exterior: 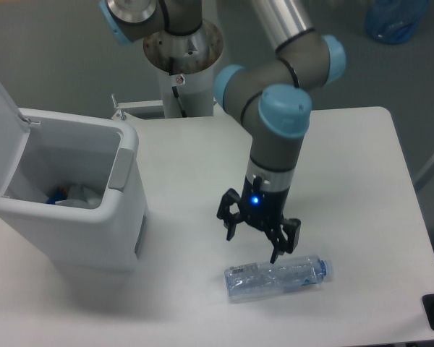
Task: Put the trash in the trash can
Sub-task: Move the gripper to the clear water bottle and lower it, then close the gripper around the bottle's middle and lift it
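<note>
A clear bluish plastic bottle [275, 277] lies on its side on the white table, near the front edge, cap pointing right. My gripper [253, 243] is open well above the bottle's back side, its fingertips well clear of it and nothing between them. The white trash can [66, 224] stands at the left with its lid [0, 130] swung up. Inside it a crumpled white wrapper [79, 195] rests at the bottom beside something blue.
The arm's pedestal [182, 54] stands behind the table's back edge. A blue bag [396, 18] sits on the floor at the far right. The table's right edge [412, 195] runs about a bottle's length from the bottle's cap end.
</note>
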{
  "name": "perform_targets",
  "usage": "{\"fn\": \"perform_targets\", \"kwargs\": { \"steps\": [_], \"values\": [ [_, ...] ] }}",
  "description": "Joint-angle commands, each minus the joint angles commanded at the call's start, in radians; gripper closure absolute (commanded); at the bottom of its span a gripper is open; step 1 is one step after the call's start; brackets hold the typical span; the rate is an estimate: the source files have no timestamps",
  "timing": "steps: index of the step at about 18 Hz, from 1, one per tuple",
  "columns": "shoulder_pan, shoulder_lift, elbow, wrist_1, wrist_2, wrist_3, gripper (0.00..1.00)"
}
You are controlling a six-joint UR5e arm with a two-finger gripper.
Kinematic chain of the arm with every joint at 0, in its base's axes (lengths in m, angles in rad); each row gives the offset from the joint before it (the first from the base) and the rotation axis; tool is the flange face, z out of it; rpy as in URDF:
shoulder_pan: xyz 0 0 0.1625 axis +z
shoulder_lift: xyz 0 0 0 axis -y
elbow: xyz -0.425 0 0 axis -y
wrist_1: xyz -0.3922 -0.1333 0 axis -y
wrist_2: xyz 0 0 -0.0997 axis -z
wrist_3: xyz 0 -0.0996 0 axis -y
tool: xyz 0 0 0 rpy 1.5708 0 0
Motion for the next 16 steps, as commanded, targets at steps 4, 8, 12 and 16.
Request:
{"fn": "perform_targets", "kwargs": {
  "steps": [4, 8, 12, 16],
  "values": [
    [0.0, -0.054, 0.026, 0.002, 0.003, 0.1, 0.0],
    [-0.006, -0.113, 0.06, -0.002, 0.026, 0.164, 0.0],
    [-0.028, -0.121, 0.041, -0.011, 0.051, 0.19, 0.0],
    [-0.044, -0.152, 0.041, -0.006, 0.061, 0.189, 0.0]
  ]
}}
